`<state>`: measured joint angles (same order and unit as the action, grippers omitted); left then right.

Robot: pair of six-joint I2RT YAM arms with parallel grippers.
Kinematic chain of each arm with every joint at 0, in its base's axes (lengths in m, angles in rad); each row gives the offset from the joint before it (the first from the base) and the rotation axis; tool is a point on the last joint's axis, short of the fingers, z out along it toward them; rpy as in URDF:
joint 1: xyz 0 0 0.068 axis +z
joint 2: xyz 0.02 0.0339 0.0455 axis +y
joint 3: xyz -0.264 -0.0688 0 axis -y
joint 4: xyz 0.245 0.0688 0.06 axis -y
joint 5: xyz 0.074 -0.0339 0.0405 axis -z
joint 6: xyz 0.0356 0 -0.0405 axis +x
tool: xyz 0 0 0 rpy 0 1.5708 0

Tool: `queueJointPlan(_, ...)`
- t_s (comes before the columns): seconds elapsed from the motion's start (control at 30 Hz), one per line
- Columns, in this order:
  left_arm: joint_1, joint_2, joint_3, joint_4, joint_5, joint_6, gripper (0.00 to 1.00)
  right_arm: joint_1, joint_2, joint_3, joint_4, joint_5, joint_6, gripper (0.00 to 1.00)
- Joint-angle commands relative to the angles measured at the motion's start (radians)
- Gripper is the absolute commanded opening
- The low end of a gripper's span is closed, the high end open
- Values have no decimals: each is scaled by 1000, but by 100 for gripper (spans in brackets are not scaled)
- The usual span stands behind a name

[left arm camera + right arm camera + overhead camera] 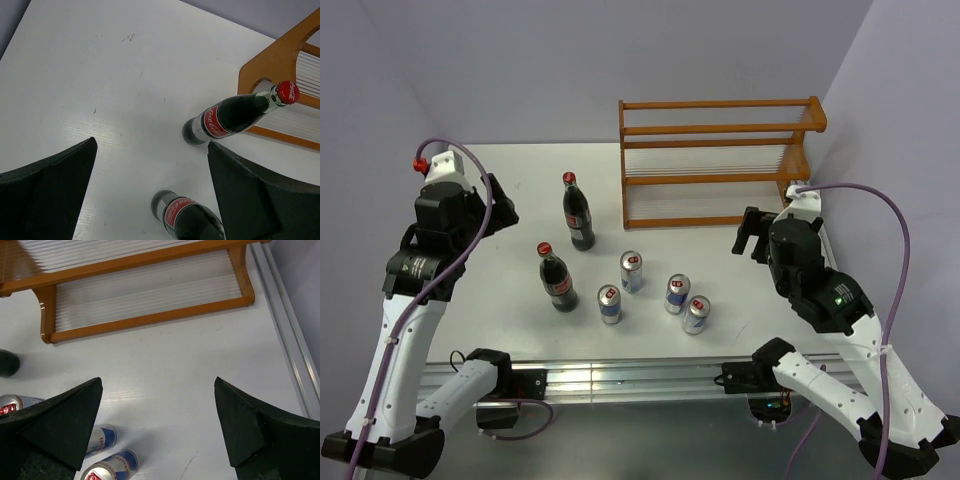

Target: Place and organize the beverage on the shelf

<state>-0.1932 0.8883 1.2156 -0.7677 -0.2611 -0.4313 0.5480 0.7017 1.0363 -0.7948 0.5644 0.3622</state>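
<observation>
Jaws gape empty on left gripper [503, 208] and right gripper [752, 236] from above, as cola bottles [578, 212] and cans [631, 272] stand before the shelf [720, 178]. Left wrist shows both bottles (one by the shelf's end); right wrist shows cans at lower left, shelf beyond.

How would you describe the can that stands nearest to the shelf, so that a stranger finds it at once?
Find the orange-brown wooden shelf at the back right of the white table. In front of it stand four slim blue-and-silver cans. The wanted can is the one farthest back, nearest the shelf's left end; the other three stand closer to the arms.
</observation>
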Motion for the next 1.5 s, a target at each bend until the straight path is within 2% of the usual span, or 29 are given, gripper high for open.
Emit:
queueJointPlan(0.0, 3, 15, 48, 45, 36, 12, 99, 7, 15, 10, 23, 12, -9, 100)
queueJointPlan(0.23, -3, 135, 142, 47, 154, 23, 99, 7, 39, -25, 51, -52, -8, 100)
queueJointPlan(0.3, -35, 181, 192, 39, 158, 28, 99, 7, 33, -39, 66, -67, -12, 100)
queueJointPlan(0.5, -282, 360, 376, -38, -16, 22, 100, 7, 41, -33, 62, -78, -12, 100)
queueJointPlan(0.57, -327, 408, 410, -45, -46, 14, 100, 6, 36, -33, 60, -87, -11, 100)
queueJointPlan(0.73, -383, 488, 418, -38, -139, -3, 100, 7, 18, -42, 63, -103, -20, 100)
queueJointPlan(0.9, -396, 520, 334, 65, -178, 9, 97, 7, 7, -55, 81, -126, -23, 100)
queueJointPlan(1.13, -400, 541, 234, 229, -273, 32, 82, 7, 24, -59, 92, -150, -23, 100)
queueJointPlan(1.3, -400, 577, 246, 275, -285, 51, 70, 6, 30, -85, 135, -228, -17, 100)
queueJointPlan(1.33, -400, 598, 261, 268, -290, 51, 63, 7, 35, -87, 137, -233, -17, 100)
queueJointPlan(1.4, -399, 620, 280, 243, -300, 48, 58, 7, 39, -88, 140, -233, -20, 100)
queueJointPlan(1.43, -399, 638, 297, 237, -306, 48, 50, 7, 39, -88, 141, -235, -23, 99)
queueJointPlan(1.47, -400, 644, 303, 229, -308, 46, 48, 7, 41, -90, 147, -235, -25, 99)
